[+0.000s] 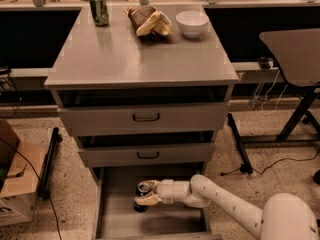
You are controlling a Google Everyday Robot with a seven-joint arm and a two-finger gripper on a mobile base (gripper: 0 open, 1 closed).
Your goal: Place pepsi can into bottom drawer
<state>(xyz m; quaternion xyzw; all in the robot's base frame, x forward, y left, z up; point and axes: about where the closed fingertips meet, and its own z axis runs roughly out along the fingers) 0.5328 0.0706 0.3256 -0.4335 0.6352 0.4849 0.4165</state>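
The pepsi can, dark blue with a silver top, stands upright inside the open bottom drawer, near its middle. My gripper reaches in from the right on a white arm and is shut on the can, its tan fingers wrapped around the can's sides. The can's base is at or just above the grey drawer floor; I cannot tell which. The drawer is pulled out beneath two closed upper drawers.
The grey cabinet top carries a green can, a brown bag of snacks and a white bowl. A cardboard box sits on the floor at left. A dark table with black legs stands at right.
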